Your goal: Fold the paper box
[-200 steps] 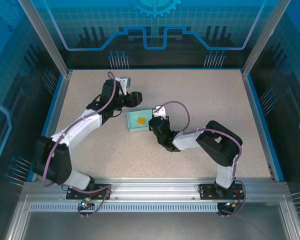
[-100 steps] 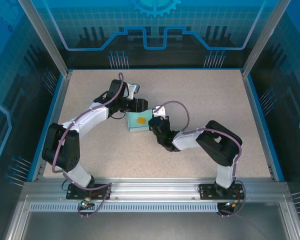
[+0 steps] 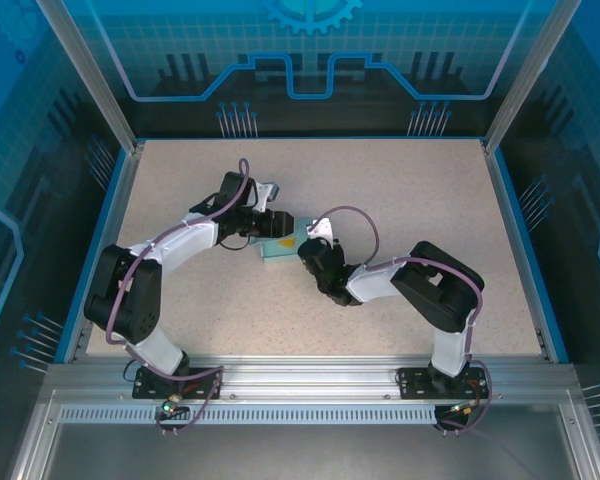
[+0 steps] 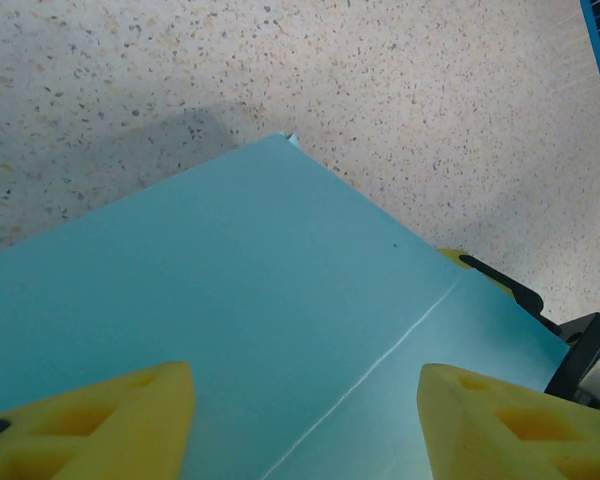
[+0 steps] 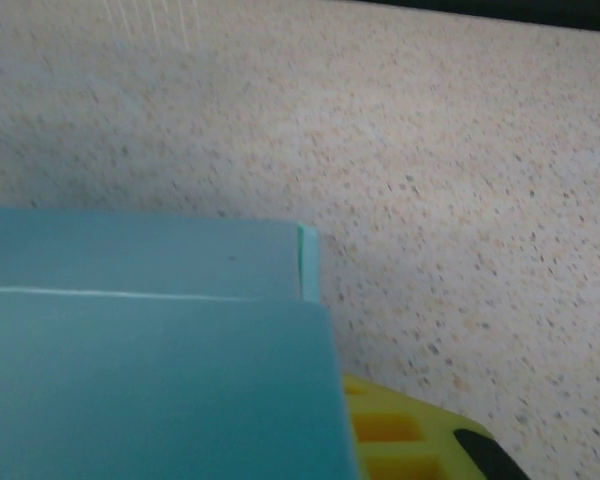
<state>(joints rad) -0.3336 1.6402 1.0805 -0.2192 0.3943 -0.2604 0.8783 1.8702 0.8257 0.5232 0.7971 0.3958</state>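
Near the middle of the worktop (image 3: pixel 410 180), the paper box (image 3: pixel 277 250) lies as smooth pale blue-green card crossed by a thin white crease. The left hand (image 4: pixel 300 400) has its yellow pads (image 4: pixel 100 420) spread wide above the card's face. The right hand (image 3: pixel 311 252) meets the box's edge, and I cannot tell whether it grips.

And there's the paper box (image 4: pixel 240 300) just ahead of the left gripper (image 4: pixel 302 400): thin pale-blue card, matt and smooth, with one fine scored crease, while that gripper's fingers (image 4: pixel 100 425) look like moulded yellow plastic, dull-finished with hollowed pockets. Beyond the fingertips, the table (image 4: pixel 430 90) shows a speckled beige stone-look top, matt and faintly grainy. From above, the left arm (image 3: pixel 175 245) and right arm (image 3: pixel 375 283) wear glossy white plastic shells over black joints, and the rail (image 3: pixel 310 380) under their bases is bare brushed metal.
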